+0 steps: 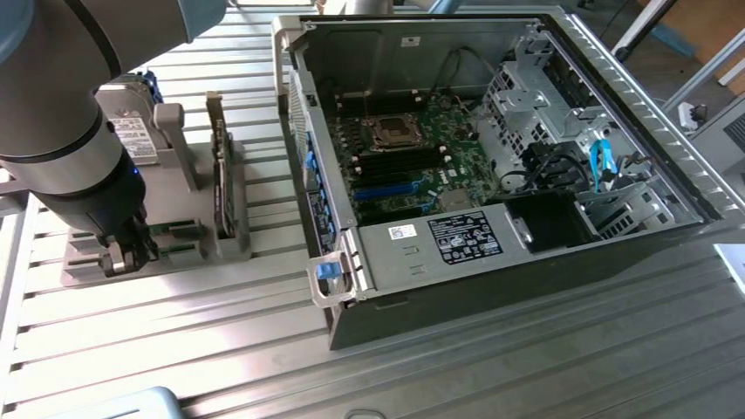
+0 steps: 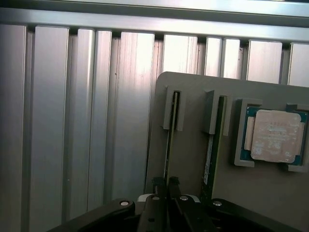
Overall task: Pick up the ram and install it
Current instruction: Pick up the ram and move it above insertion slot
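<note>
The ram (image 2: 168, 140) stands on edge in a slot of the grey parts holder (image 2: 188, 159), seen as a thin dark strip. My gripper (image 2: 166, 184) is down on it, both fingertips (image 2: 158, 183) pressed against the stick's two faces, shut on it. In the exterior view the gripper (image 1: 126, 251) sits low at the near end of the holder (image 1: 163, 262), under the arm's grey wrist, and hides the stick it pinches. The open computer case (image 1: 605, 96) lies to the exterior view's right, with the motherboard's dark memory slots (image 1: 407, 162) below the processor socket (image 1: 389, 131).
A second thin stick (image 2: 209, 159) stands in the neighbouring slot, and a square silver processor (image 2: 275, 135) lies in its own pocket. The holder also carries a tall expansion card (image 1: 222, 179) and a hard drive (image 1: 134, 131). Ribbed metal table (image 1: 489, 367) all around.
</note>
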